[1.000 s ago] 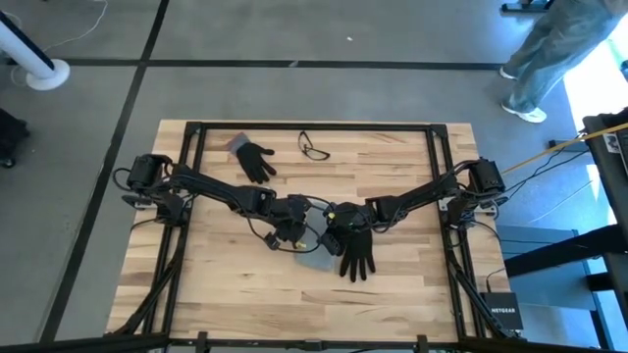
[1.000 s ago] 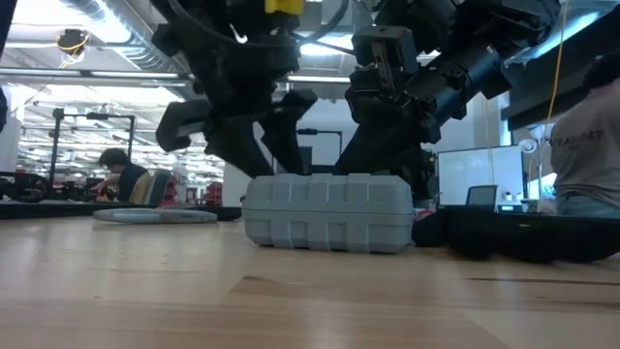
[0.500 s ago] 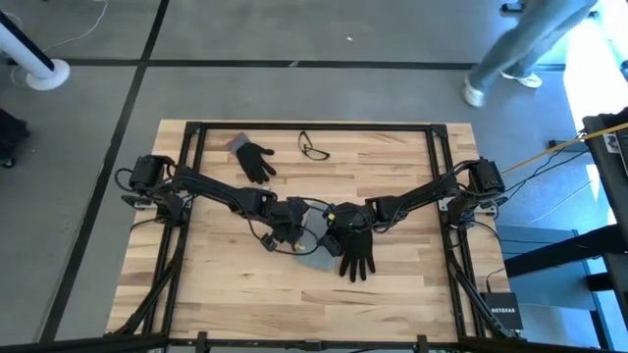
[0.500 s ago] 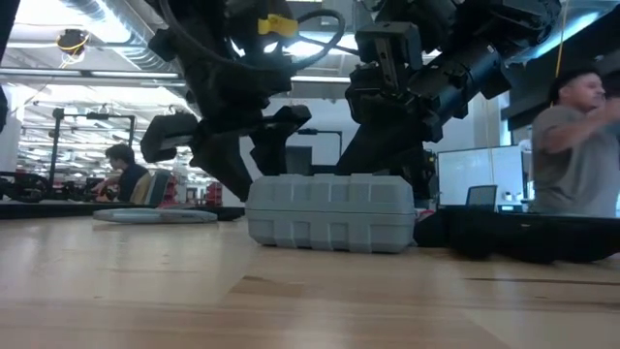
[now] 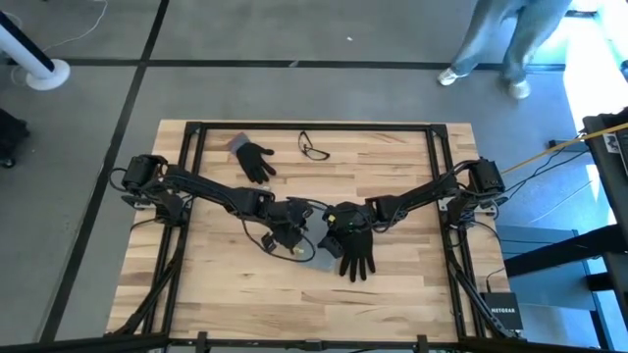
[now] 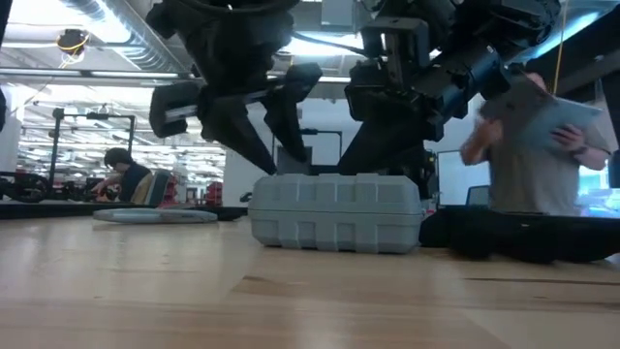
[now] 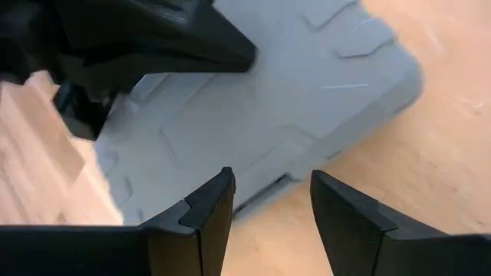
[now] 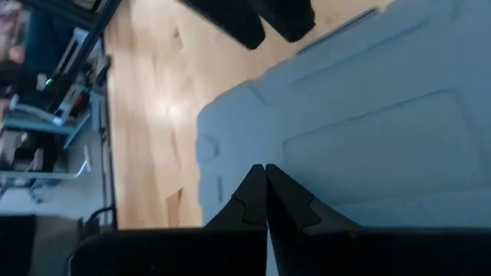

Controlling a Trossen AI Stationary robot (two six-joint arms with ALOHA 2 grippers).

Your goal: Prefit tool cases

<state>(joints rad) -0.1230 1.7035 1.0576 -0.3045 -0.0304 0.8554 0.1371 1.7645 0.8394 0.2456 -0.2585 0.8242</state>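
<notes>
Case: tool case (image 6: 335,211) lies flat at mid-bench, closed, short end facing the low camera
Left claw (image 7: 272,201): fingers partly open over the case's edge; nearer arm
Right claw (image 8: 265,188): pinched together, empty, above the lid

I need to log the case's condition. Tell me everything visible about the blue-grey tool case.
The flat blue-grey plastic tool case lies closed on the wooden table near its middle, with rounded corners, a ribbed side and moulded panels on its lid. The right claw, shut, sits over its lid; the open left claw hovers at its edge. A black glove lies beside or partly over it.
</notes>
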